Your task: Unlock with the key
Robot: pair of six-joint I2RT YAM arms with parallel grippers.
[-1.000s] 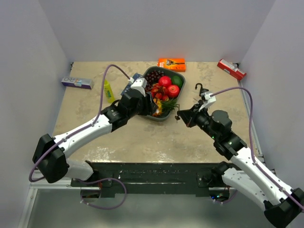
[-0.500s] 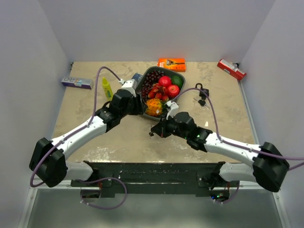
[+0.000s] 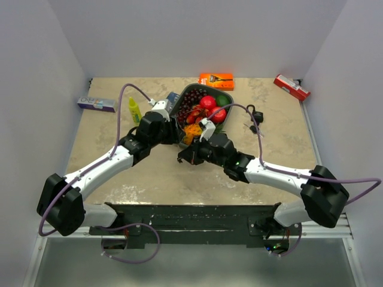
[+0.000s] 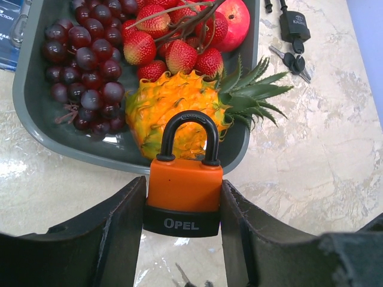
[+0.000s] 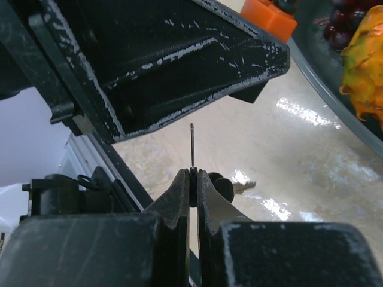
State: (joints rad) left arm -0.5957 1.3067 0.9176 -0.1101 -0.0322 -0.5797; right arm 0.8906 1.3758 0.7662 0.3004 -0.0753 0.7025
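one orange padlock (image 4: pixel 182 191), one black padlock (image 4: pixel 294 25), one fruit tray (image 4: pixel 37 110), one yellow bottle (image 3: pixel 136 113), three boxes (image 3: pixel 216 80) (image 3: pixel 291 86) (image 3: pixel 96 104), two arms (image 3: pixel 108 164) (image 3: pixel 276 174).

The white left arm (image 3: pixel 102 167) and white right arm (image 3: pixel 278 174) both stretch inward toward the grey plastic tray (image 4: pixel 30 101), the left end effector (image 4: pixel 182 206) clamped on an orange padlock (image 4: pixel 183 188) at its near rim, the right end effector (image 5: pixel 192 176) pinching a thin metal key (image 5: pixel 192 143) just nearer.

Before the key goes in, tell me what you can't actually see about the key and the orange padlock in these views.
1. Keyhole of the orange padlock: left wrist view, underside turned away, in the left gripper.
2. Teeth of the key: right wrist view, blade edge-on in the right gripper.
3. Key-to-lock gap: top view, too small to make out.
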